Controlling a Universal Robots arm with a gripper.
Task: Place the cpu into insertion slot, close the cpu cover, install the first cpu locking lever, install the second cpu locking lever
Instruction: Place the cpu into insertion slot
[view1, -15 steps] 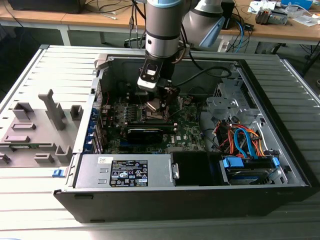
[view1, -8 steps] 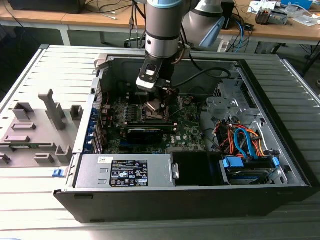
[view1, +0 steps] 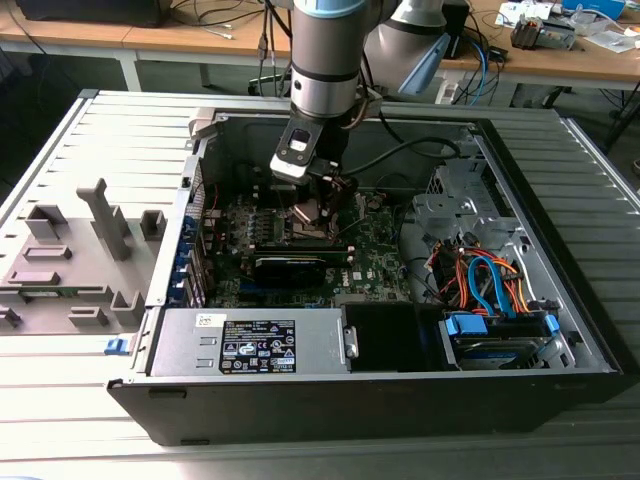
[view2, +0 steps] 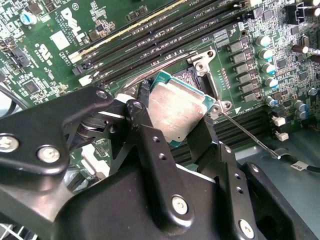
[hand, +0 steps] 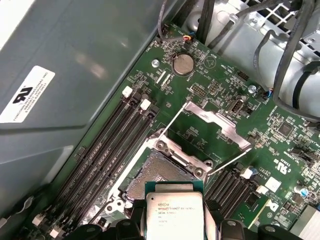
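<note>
Fixture: grey moulded holder on the bench, at the exterior view's left, outside the case.
Power supply: grey box along the case's near wall, well apart from the work.
Tool: lowered over the motherboard. In both wrist views its black fingers clamp the cpu by two opposite edges.
Cpu: square chip, dull silver top up, held close over the slot, not seated.
Slot: bare, contact field exposed.
Cover: silver frame swung open beyond the slot.
Levers: two thin wire rods, both appear released.
Handling: judged light, rigid and smooth-topped. The underside and the slot contacts are likely fragile. Hold by the edges only, keep level.
Cables: orange and blue bundle, exterior view's right.
</note>
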